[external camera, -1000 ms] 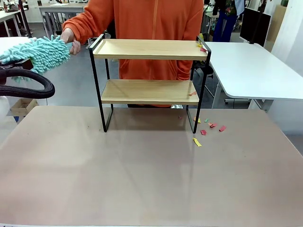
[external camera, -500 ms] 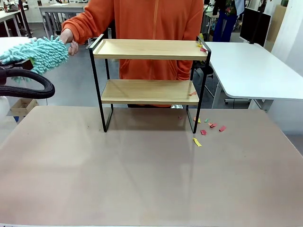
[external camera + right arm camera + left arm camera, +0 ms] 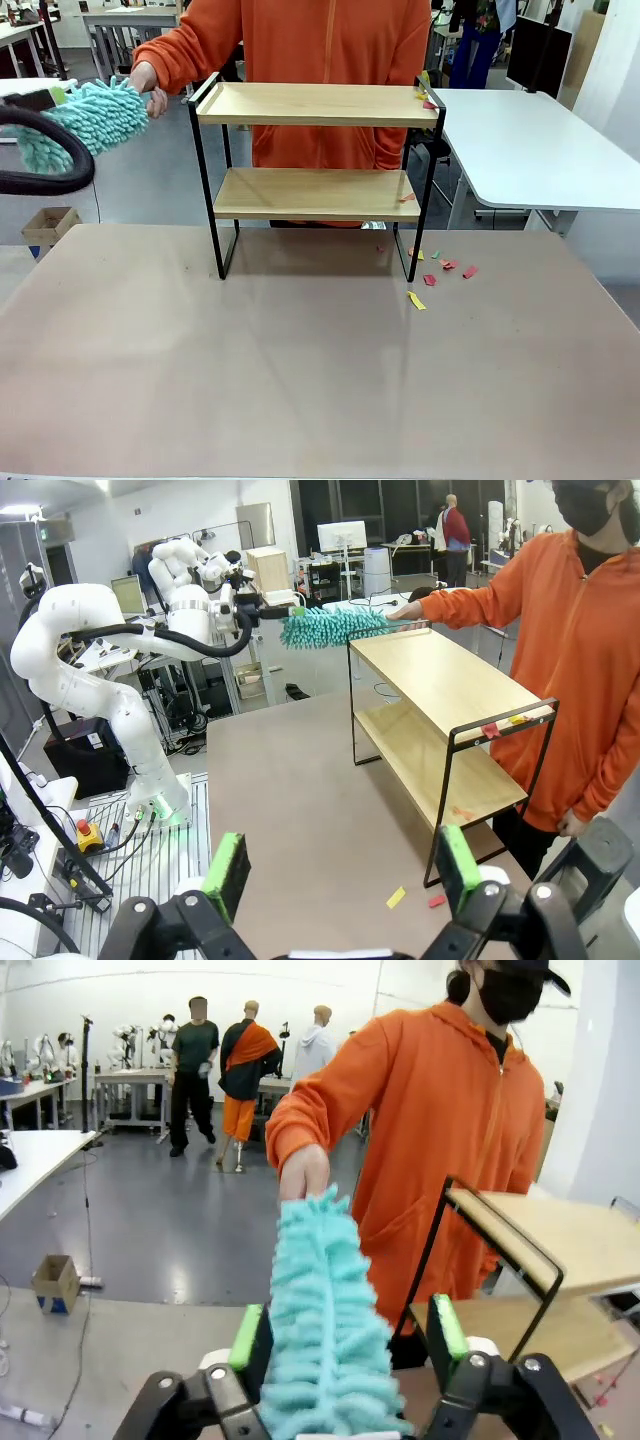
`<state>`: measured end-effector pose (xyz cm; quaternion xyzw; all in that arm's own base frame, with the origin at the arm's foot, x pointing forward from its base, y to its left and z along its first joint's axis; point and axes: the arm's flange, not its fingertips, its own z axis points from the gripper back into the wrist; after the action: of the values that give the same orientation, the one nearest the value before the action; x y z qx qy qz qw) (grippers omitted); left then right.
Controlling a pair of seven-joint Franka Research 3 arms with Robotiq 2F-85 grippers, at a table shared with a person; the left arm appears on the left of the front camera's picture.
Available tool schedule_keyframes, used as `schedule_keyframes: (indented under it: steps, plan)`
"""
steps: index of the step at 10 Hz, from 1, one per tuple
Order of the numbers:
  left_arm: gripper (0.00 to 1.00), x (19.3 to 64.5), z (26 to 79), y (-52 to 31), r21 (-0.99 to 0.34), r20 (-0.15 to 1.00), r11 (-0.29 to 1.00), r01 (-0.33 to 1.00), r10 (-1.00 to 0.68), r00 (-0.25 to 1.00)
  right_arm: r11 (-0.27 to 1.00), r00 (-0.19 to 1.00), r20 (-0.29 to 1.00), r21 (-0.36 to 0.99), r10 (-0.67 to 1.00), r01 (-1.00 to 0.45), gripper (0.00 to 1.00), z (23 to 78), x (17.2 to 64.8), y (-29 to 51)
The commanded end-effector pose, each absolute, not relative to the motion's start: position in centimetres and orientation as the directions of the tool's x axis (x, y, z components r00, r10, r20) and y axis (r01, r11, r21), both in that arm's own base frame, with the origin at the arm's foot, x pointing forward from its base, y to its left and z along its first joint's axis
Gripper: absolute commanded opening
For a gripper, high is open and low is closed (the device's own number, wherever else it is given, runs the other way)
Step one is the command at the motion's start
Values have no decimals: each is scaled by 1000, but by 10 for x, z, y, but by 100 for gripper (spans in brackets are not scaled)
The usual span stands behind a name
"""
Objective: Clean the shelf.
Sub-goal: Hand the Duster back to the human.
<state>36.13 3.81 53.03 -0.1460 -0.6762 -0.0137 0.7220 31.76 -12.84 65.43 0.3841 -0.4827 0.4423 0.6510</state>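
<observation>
The shelf (image 3: 315, 103) stands at the table's far side, two light wooden boards on a black frame; it also appears in the wrist views (image 3: 560, 1245) (image 3: 440, 680). A fluffy turquoise duster (image 3: 90, 115) (image 3: 325, 1310) (image 3: 330, 627) hangs in the air left of the shelf's top board. A person's hand (image 3: 148, 85) (image 3: 303, 1170) holds its far end. My left gripper (image 3: 55, 98) (image 3: 347, 1330) is open around the duster's near end, its right pad clear of the fibres. My right gripper (image 3: 343, 865) is open with nothing between its fingers.
Small coloured paper scraps (image 3: 440, 265) lie on the brown table (image 3: 300, 380) by the shelf's right foot. More scraps sit on the top board's right corner (image 3: 428, 100) and on the lower board (image 3: 407, 197). A white table (image 3: 520, 140) stands at the right.
My left arm and its black cable have risen, and the gripper now sits level with the duster's near end. The person's hand still holds the far end.
</observation>
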Motion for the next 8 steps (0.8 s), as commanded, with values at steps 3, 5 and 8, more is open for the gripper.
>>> schedule_keyframes:
  steps: [3,5,8]
  plan:
    - [100,324,631,103,-402,913,888,223,407,25,308,124,974,61,191,-949,100,659,318,-129]
    - [100,315,661,158,-503,859,848,169,512,-10,308,124,974,61,191,-949,100,659,318,-129]
    - [100,302,676,218,-591,801,794,142,598,-7,308,124,974,61,191,-949,100,659,318,-129]
